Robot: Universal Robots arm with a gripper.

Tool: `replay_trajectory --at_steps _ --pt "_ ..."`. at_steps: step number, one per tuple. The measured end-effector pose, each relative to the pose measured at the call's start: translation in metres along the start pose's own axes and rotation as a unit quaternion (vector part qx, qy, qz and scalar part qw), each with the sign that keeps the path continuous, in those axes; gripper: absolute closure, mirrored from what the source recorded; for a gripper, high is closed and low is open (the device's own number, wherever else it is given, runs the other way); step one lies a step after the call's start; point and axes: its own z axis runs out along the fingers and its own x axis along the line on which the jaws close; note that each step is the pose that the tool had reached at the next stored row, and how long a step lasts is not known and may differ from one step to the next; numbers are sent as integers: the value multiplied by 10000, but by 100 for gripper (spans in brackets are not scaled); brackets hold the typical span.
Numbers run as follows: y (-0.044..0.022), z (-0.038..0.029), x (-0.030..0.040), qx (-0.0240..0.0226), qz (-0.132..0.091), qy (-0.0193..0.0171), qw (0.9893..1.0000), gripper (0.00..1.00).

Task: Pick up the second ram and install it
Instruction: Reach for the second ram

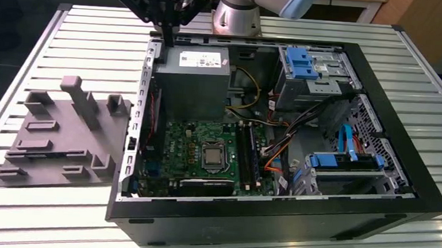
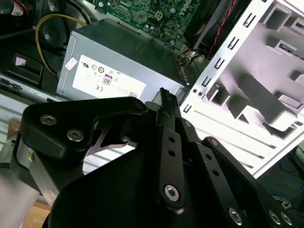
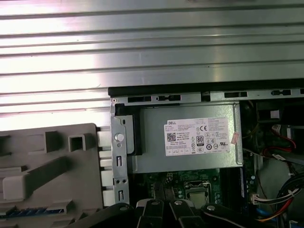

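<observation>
On the exterior view's left, your grey moulded tray (image 1: 58, 148) lay flat on the slatted table (image 1: 15, 215). Its recesses were meant, I think, to keep parts in fixed positions for a clean grasp. In the first wrist view a bluish strip sat in one recess, and I took it for the second ram (image 3: 37, 210), not lifted. Further right, your gripper (image 1: 167, 41) hung high over the far corner of the open computer case (image 1: 401, 187), above the power supply (image 1: 193, 82). Its fingers (image 2: 168, 147) were pressed together with nothing visible between them, well apart from the tray. The case lay on its side, so the black memory slots (image 1: 248, 154) faced upward.
</observation>
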Motion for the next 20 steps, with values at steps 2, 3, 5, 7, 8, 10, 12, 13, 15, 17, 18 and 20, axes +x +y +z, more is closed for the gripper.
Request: replay_trajectory --at_steps 2,3,5,7,8,10,12,13,15,17,18,20 --pt "-1 0 12 -1 0 0 10000 89" --pt "-2 0 18 0 0 0 10000 89" --pt "-3 -1 33 0 0 0 10000 89" --pt "-4 -1 47 0 0 -1 10000 89" --pt "-4 -1 53 0 0 0 10000 89" --pt "-5 -2 65 0 0 0 10000 89" --pt "-6 -2 78 0 0 -1 10000 89" --pt "-6 -2 84 0 -1 0 10000 89" --pt "-7 -3 98 0 0 -1 10000 89" --pt "-8 -3 111 -1 0 -1 10000 89" --pt "-9 -3 118 -1 0 -1 10000 89" --pt "-10 -3 132 0 0 -1 10000 89"
